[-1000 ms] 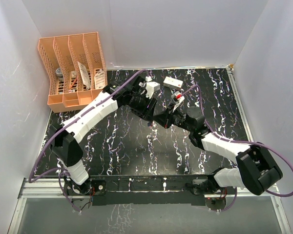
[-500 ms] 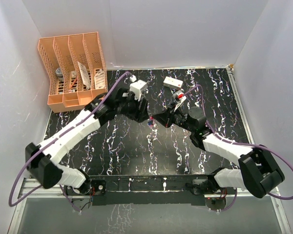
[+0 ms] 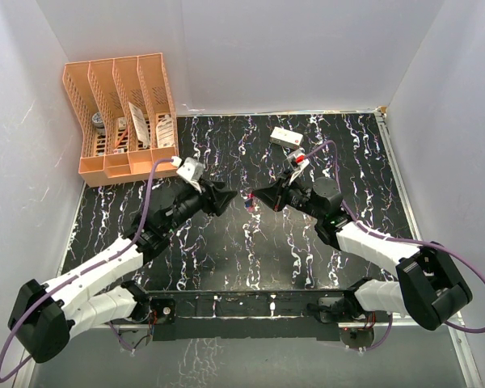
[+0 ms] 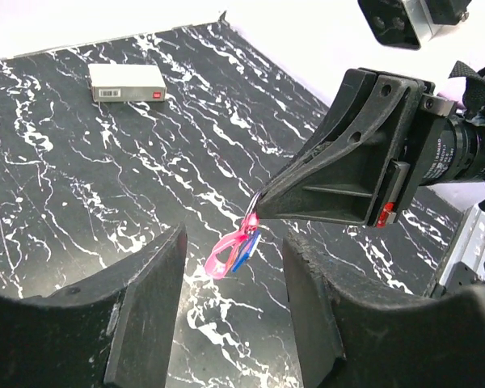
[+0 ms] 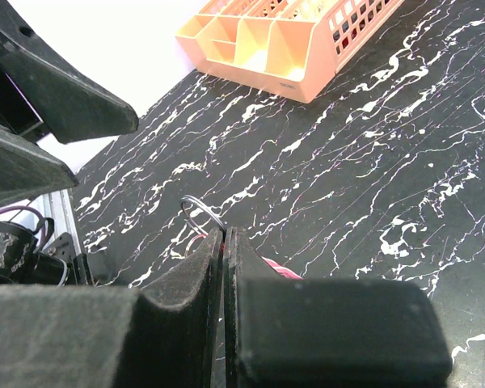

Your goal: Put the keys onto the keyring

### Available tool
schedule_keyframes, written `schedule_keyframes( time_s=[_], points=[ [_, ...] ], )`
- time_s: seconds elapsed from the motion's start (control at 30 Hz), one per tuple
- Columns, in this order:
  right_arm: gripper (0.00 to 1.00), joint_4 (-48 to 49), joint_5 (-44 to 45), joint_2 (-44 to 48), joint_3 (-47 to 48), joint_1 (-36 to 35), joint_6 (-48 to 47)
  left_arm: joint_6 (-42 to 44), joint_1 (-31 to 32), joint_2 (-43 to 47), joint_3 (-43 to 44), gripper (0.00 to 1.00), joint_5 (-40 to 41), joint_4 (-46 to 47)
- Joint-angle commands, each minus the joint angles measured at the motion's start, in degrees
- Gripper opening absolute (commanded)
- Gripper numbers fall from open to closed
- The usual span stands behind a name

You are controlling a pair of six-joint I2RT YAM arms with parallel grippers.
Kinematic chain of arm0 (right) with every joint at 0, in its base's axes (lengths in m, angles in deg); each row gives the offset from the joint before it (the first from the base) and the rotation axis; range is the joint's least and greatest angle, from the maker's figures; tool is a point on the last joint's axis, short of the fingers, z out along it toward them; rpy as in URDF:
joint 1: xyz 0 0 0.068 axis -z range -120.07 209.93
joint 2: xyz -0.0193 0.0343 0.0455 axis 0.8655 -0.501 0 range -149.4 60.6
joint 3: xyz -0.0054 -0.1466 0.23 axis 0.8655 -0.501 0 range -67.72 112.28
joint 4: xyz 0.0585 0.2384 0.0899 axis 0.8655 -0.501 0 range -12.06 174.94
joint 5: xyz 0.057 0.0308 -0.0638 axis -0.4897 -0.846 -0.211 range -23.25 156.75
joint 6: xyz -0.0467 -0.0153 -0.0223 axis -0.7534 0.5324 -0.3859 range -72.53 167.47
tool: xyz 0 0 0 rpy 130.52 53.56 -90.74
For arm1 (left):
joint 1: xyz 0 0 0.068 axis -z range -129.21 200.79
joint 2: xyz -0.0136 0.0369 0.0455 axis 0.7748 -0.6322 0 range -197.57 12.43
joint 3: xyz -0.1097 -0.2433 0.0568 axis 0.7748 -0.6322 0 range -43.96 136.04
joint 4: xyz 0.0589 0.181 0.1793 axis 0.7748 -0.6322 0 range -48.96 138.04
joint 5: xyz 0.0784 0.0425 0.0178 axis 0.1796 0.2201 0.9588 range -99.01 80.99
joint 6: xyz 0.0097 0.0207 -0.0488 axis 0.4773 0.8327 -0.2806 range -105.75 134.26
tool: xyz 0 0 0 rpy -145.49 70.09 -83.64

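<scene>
Left wrist view: right pincer (image 4: 265, 207), jaws pressed together, grips the thin wire keyring (image 5: 199, 209). The keys (image 4: 234, 249), glossy pink and blue, dangle beneath, apparently threaded. Left pincer (image 3: 223, 200) gapes empty alongside. A flat white box (image 4: 127, 82) lies well apart on the marbled black counter (image 4: 65, 186).

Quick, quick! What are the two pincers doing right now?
Left pincer: open, holding nothing.
Right pincer: closed on the keyring, pink and blue keys dangling from it.
</scene>
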Motion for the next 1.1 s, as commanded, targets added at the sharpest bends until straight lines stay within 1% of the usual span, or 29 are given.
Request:
schedule_keyframes(
  time_s=[0.0, 0.13, 0.27, 0.33, 0.4, 0.57, 0.63, 0.73, 0.8, 1.07],
  points=[
    [0.00, 3.4, 0.3, 1.5, 1.9, 0.1, 0.7, -1.6, -0.2, 0.9, -5.5, 0.49, 1.7, 20.9],
    [0.00, 3.4, 0.2, 1.3, 2.4, 0.1, 1.3, -2.2, -0.2, -1.1, -8.7, 0.49, 0.6, 28.9],
    [0.00, 3.5, 0.0, 1.1, 3.0, 0.1, 1.7, -2.8, -0.2, -3.2, -12.5, 0.52, -0.1, 40.9],
    [0.00, 3.5, 0.1, 1.1, 3.1, 0.1, 1.8, -2.7, -0.2, -4.5, -13.7, 0.52, -1.1, 44.7],
    [0.00, 3.5, 0.2, 1.2, 3.2, 0.1, 2.0, -2.8, -0.2, -5.9, -13.9, 0.52, -2.7, 45.6],
    [0.00, 3.6, -0.1, 1.0, 3.9, 0.1, 2.3, -3.6, -0.2, -10.6, -14.9, 0.52, -7.3, 52.9],
    [0.00, 3.7, -0.2, 1.0, 4.0, 0.2, 2.5, -3.4, -0.1, -12.6, -15.0, 0.50, -9.4, 55.6],
    [0.00, 3.7, -0.2, 1.1, 4.2, 0.1, 2.6, -4.3, -0.2, -15.3, -14.9, 0.42, -11.1, 59.6],
    [0.00, 3.8, -0.4, 1.2, 4.3, 0.1, 2.8, -5.0, -0.2, -16.5, -14.7, 0.36, -11.5, 60.3],
    [0.00, 3.9, -0.5, 1.3, 4.9, 0.1, 3.2, -6.2, -0.2, -21.1, -16.0, 0.37, -12.8, 66.9]
  ],
)
